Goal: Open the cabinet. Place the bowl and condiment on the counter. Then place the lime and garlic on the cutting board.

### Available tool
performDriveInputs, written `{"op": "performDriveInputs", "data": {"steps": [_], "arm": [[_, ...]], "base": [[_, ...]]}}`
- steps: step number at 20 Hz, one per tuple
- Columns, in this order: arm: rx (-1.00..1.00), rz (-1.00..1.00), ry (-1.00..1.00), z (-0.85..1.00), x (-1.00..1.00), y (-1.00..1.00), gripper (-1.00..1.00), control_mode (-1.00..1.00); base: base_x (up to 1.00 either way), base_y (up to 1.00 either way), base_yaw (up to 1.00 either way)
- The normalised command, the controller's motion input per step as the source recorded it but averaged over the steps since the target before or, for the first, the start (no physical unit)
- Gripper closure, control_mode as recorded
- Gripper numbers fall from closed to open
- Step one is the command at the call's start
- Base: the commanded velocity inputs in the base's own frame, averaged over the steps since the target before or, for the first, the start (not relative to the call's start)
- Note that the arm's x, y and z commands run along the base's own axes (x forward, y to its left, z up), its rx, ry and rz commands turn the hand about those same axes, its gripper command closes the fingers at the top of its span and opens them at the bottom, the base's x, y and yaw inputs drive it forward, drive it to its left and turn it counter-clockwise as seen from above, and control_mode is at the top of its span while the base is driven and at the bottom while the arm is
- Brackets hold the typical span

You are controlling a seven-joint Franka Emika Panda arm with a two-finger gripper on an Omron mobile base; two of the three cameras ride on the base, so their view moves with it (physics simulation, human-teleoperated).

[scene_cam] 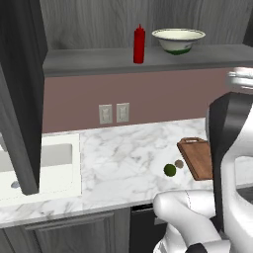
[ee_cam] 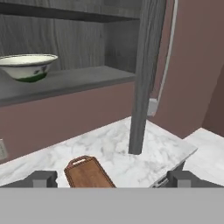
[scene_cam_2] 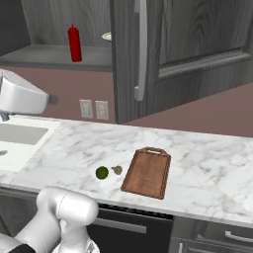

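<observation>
The cabinet's doors [scene_cam_2: 173, 49] stand swung open, one door edge [ee_cam: 142, 74] close ahead in the hand view. On its shelf [scene_cam: 99, 62] sit the red condiment bottle [scene_cam: 139, 44] [scene_cam_2: 74, 43] and the cream bowl [scene_cam: 178, 39] [ee_cam: 28, 66], both upright. Down on the marble counter [scene_cam: 123, 158] the lime [scene_cam: 170, 170] [scene_cam_2: 102, 172] and the garlic [scene_cam: 179, 163] [scene_cam_2: 117, 170] lie side by side, just left of the cutting board [scene_cam: 197, 158] [scene_cam_2: 147, 172] [ee_cam: 87, 173]. My gripper [ee_cam: 112, 178] is open and holds nothing, at about shelf height, right of the bowl.
A white sink [scene_cam: 49, 163] [scene_cam_2: 20, 136] is set into the counter at the left. Two wall outlets [scene_cam: 113, 113] are on the pink backsplash. The left cabinet door [scene_cam: 20, 89] hangs over the sink side. Dark lower cabinets run under the counter edge.
</observation>
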Motion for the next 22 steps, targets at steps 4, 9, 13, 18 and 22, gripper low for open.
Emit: {"op": "performDriveInputs", "data": {"steps": [4, 9, 13, 18, 22], "arm": [[-0.03, -0.22, 0.09, 0.06, 0.07, 0.1, -1.0, -1.0], [-0.04, -0.24, 0.08, 0.04, 0.26, 0.0, -1.0, -1.0], [-0.03, -0.18, 0.01, 0.0, 0.36, 0.0, -1.0, -1.0], [-0.03, -0.13, 0.0, 0.0, 0.28, -0.02, -1.0, -1.0], [-0.03, -0.09, 0.0, 0.0, 0.22, -0.11, -1.0, -1.0]], "base": [[0.0, 0.0, 0.0], [0.0, 0.0, 0.0], [0.0, 0.0, 0.0], [0.0, 0.0, 0.0], [0.0, 0.0, 0.0]]}}
